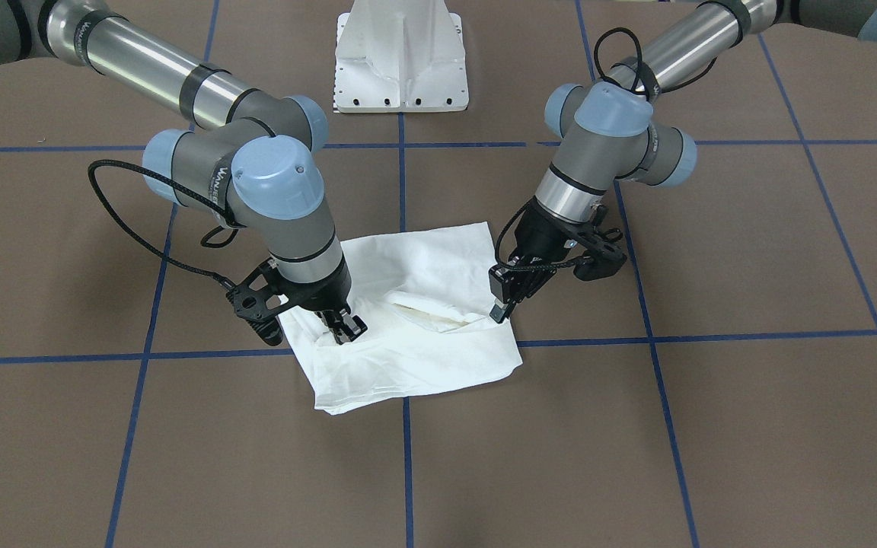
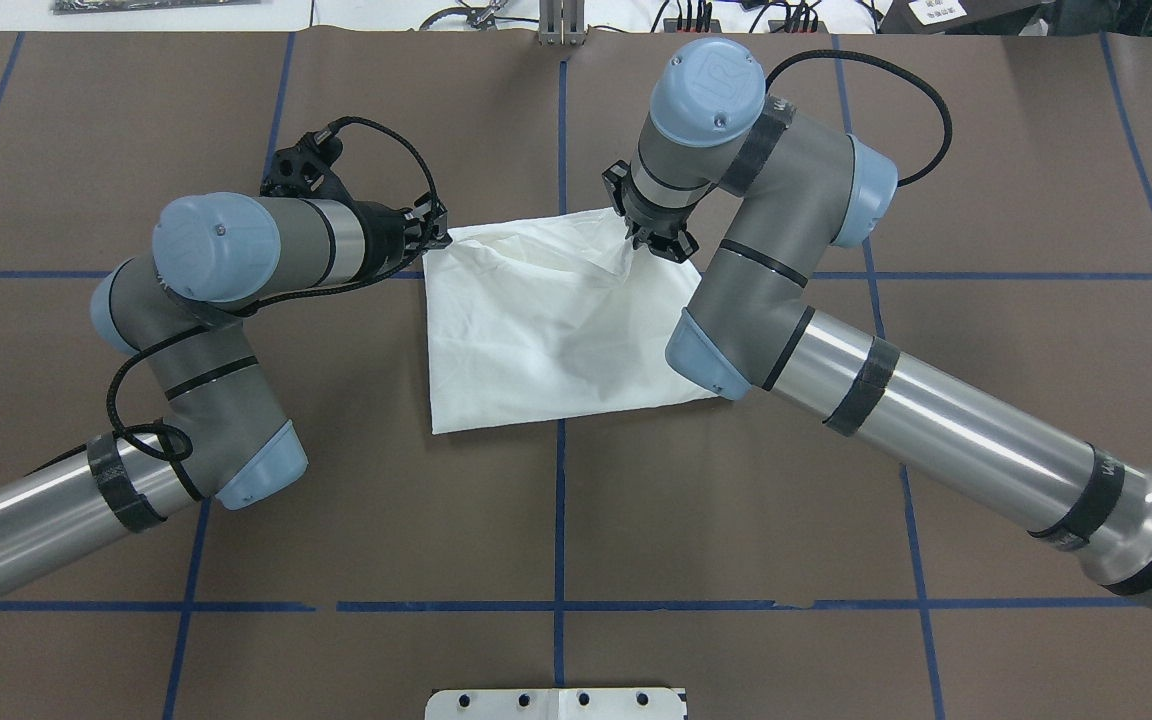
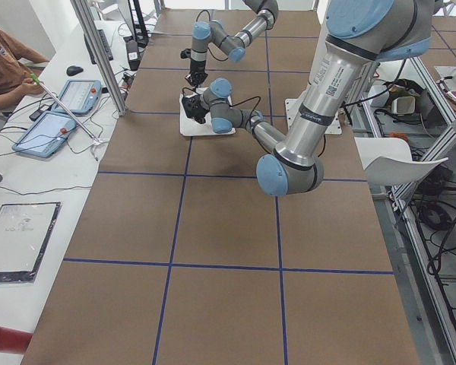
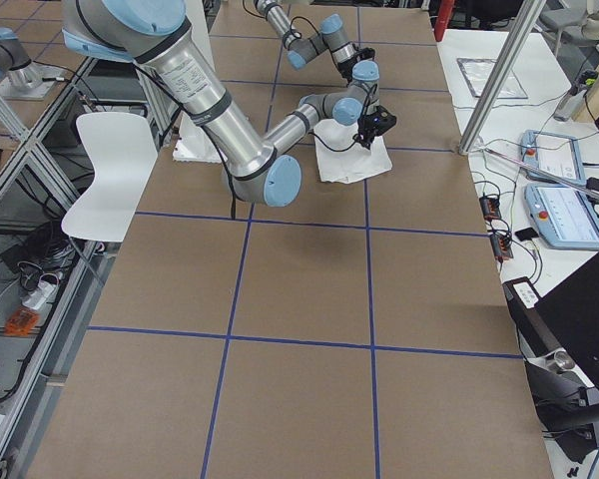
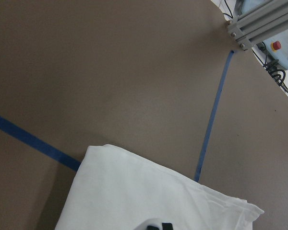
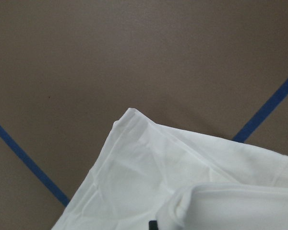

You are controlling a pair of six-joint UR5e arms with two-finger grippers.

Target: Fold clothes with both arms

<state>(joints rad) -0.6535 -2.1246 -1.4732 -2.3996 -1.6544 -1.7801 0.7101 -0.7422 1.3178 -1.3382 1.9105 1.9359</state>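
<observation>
White cloth folded into a rough rectangle: the shirt (image 1: 408, 365) lies at the middle of the brown counter (image 1: 712, 426), over a crossing of blue tape lines (image 1: 712, 335). It sits mostly on the side of the crossing toward the white pedestal base (image 1: 400, 61).

Both arms reach in from opposite sides and meet at the shirt's far edge, the edge away from the robot.

The right arm (image 1: 279, 190) points steeply down. The right gripper (image 1: 343, 327) is closed, pinching the cloth near one far corner. The cloth is bunched and pulled up a little around its fingertips.

The left arm (image 1: 613, 129) slants in from the other side. The left gripper (image 1: 501, 303) is at the opposite far corner, and its fingers look closed on the shirt's edge.

Between the two grippers a loose upper layer rises in a soft ridge. The rest of the shirt lies flat with light creases.

The right wrist view shows a shirt corner on the brown surface, with a rolled fold beside it.
</observation>
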